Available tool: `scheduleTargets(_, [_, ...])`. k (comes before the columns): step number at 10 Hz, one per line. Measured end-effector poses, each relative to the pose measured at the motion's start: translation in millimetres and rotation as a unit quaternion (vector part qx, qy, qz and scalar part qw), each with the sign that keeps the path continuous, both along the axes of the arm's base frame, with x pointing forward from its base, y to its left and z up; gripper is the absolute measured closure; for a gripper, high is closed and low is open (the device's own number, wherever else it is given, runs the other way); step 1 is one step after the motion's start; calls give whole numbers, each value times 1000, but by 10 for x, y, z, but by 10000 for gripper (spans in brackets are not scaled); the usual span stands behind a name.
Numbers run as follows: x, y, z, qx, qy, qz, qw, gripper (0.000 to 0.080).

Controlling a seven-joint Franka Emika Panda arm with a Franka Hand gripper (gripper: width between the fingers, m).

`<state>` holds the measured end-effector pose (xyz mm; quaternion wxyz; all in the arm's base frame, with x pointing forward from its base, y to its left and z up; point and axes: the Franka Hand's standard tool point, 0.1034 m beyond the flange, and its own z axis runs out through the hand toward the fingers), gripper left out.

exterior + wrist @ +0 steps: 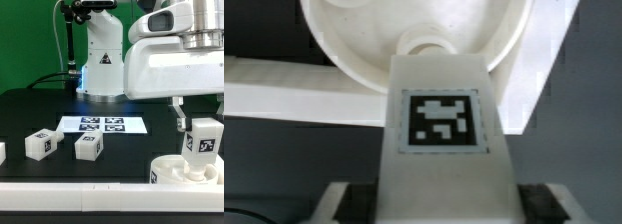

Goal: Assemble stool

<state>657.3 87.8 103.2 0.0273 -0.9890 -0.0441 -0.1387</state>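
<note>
Where the white border rail (70, 190) runs along the near edge of the black table (30, 115), the round seat (172, 172) of the stool lies just behind it, at the exterior view's right. Only part of its ring shows above the rail. Directly over the seat stands the held leg (203, 142), upright, its black-and-white tag facing the camera. The gripper (202, 126) comes down on it from above, its jaws pinching the block by its two sides.

In the wrist view the same leg (441, 120) fills the middle of the picture, tag up, with the fingers (342, 203) flanking it at the gripper (441, 204) end. Its far end meets a rounded socket on the seat (491, 30). Whether the leg is already in the socket or only touching it cannot be told.

Further back and towards the exterior view's left, a loose leg (88, 146) lies on the table. A second loose leg (40, 143) lies near it, apart from it, both showing tags on top. A third block (2, 152) is cut off by the left edge of the picture.

Behind these, the marker board (100, 125) lies flat near the middle of the table. Beyond it rises the arm base (100, 60), white and rounded. A green backdrop (30, 40) closes the scene at the far side.
</note>
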Motion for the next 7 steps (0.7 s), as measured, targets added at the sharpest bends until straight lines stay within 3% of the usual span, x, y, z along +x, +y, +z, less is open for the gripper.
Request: scheduleTargets(7, [-31, -21, -113, -2, 7, 2, 1000, 459])
